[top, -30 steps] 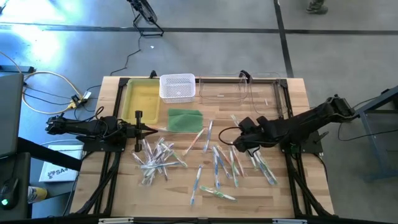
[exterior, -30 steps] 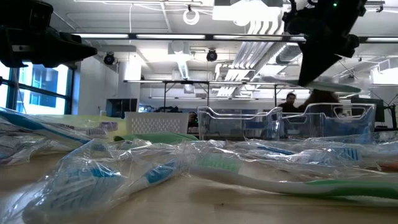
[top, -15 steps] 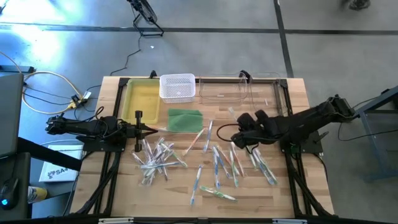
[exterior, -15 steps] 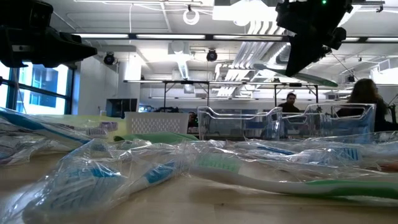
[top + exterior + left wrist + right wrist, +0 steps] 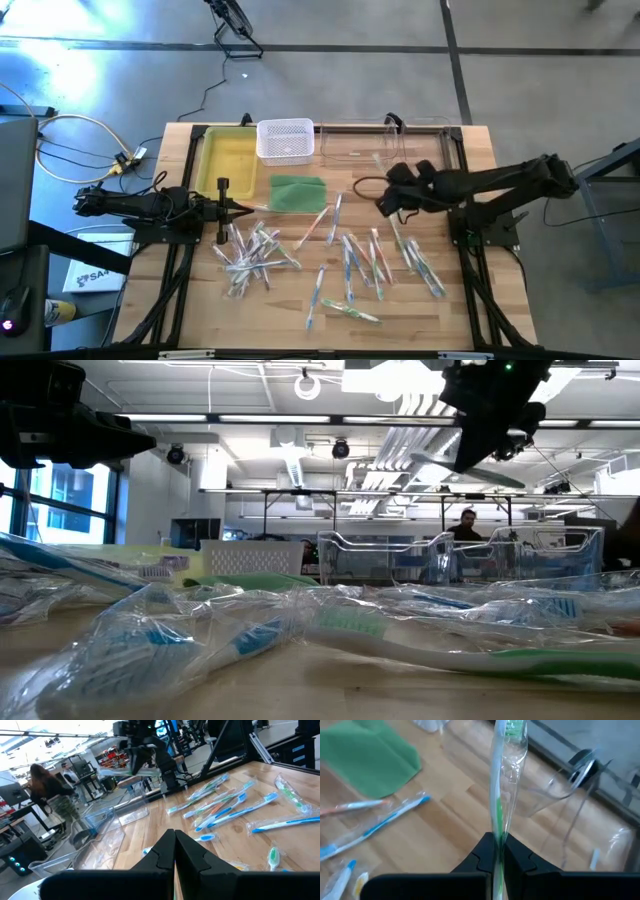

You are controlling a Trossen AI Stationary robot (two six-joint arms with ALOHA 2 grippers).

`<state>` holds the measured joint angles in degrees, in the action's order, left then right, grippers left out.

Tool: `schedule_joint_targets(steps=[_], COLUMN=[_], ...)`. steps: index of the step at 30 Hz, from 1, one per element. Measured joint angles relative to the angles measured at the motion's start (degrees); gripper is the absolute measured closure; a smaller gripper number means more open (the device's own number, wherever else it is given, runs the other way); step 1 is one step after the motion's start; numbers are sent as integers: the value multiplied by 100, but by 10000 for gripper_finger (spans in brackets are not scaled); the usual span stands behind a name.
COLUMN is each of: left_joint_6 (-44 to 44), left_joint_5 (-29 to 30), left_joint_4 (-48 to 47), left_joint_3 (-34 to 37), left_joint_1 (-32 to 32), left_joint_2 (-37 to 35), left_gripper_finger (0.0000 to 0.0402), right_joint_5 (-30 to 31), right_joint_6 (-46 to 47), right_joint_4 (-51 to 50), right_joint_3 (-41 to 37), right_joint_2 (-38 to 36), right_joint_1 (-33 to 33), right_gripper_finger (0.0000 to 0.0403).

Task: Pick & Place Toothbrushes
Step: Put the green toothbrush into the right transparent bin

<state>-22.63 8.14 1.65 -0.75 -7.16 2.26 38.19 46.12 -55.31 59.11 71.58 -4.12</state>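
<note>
Right gripper (image 5: 496,851) is clamped on a wrapped green toothbrush (image 5: 500,795) up in the air, clear bin (image 5: 560,800) just ahead, left gripper (image 5: 174,851) parked shut.

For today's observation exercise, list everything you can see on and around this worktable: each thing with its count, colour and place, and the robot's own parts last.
Toothbrushes: about thirty, mixed handle colours, most in clear wrappers, scattered mid-table.
Held toothbrush: one, green, wrapped, lifted above the table.
Green pad: one, flat, behind the pile.
Yellow tray: one, back left.
White basket: one, back centre.
Clear bins: two, back right.
People: at least two, beyond the table.
Left gripper: shut, empty, left of the pile.
Right gripper: shut on the held toothbrush, near the clear bins.
</note>
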Motion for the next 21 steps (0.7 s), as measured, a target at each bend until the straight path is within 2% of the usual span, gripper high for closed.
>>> schedule_joint_targets(steps=[7,10,21], left_joint_6=[0,0,0], left_joint_5=[0,0,0], left_joint_4=[0,0,1], left_joint_3=[0,0,0], left_joint_1=[2,2,1], left_joint_2=[0,0,0], left_gripper_finger=[398,398,398], right_joint_5=[165,385,369], right_joint_6=[-442,-729,-1406], right_joint_4=[4,2,5], right_joint_3=[0,0,-2], right_joint_2=[-494,-518,-454], right_joint_1=[793,1195,2625], right_gripper_finger=[395,395,395])
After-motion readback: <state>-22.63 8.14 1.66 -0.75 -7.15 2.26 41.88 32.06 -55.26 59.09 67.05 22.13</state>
